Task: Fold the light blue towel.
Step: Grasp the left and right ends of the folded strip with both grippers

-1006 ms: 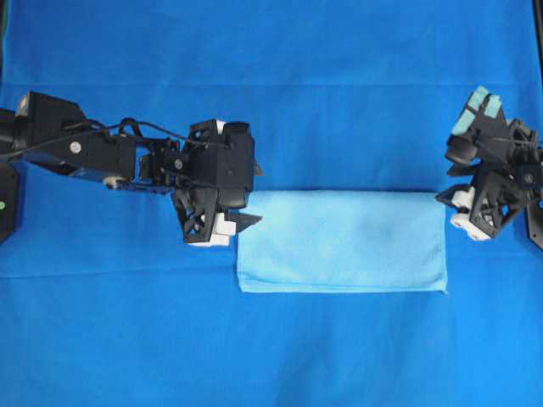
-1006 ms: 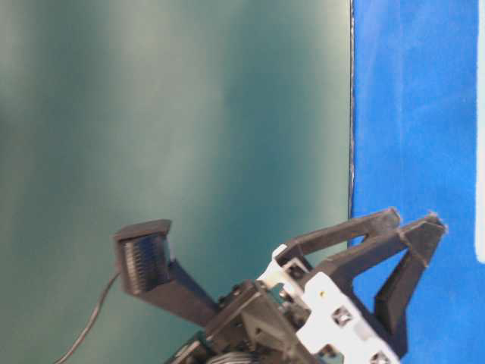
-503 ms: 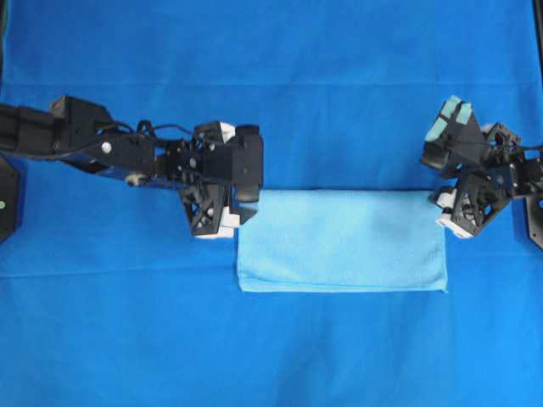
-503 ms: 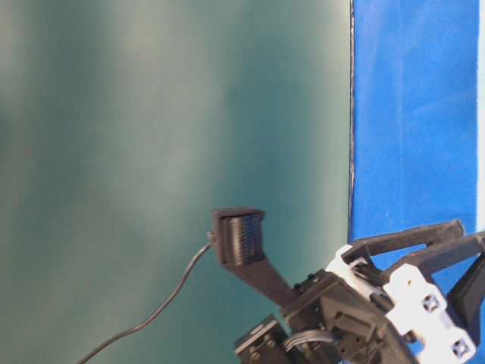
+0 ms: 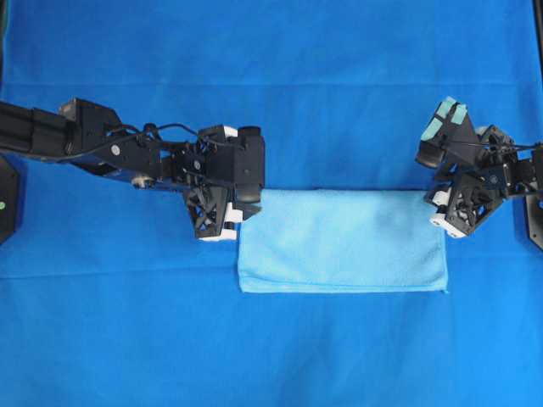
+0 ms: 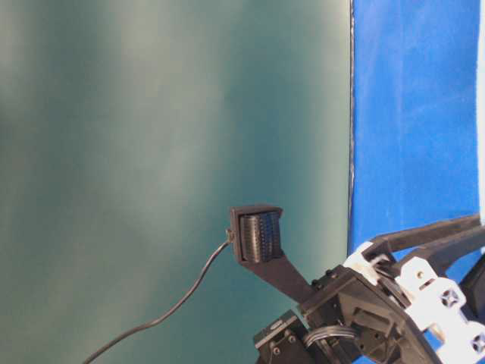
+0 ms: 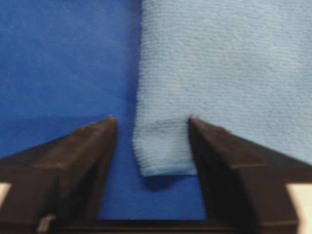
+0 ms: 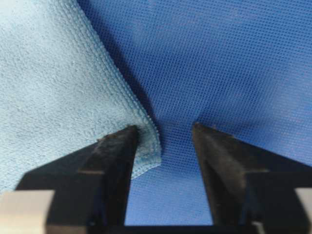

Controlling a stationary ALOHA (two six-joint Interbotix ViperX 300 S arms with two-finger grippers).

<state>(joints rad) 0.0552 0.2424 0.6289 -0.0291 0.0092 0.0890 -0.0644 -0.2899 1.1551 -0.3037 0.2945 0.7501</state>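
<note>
The light blue towel [image 5: 339, 242] lies flat as a wide rectangle on the dark blue cloth [image 5: 271, 102]. My left gripper [image 5: 236, 210] is down at its far left corner. In the left wrist view that corner [image 7: 165, 151] sits between the fingers of my open left gripper [image 7: 151, 122], with a gap on the left side only. My right gripper [image 5: 439, 208] is at the far right corner. There the right gripper [image 8: 163, 127] is open, and its left finger [image 8: 114, 156] rests on the towel corner [image 8: 146, 146], the other on bare cloth.
The dark blue cloth [image 6: 417, 114] covers the whole table. A green wall [image 6: 167, 152] fills most of the table-level view, where one gripper's ribbed wrist camera [image 6: 258, 235] and a thin cable [image 6: 174, 311] show at the bottom.
Both grippers have come down onto the towel's far corners. Their jaws have narrowed around the corners. The towel has not shifted.
</note>
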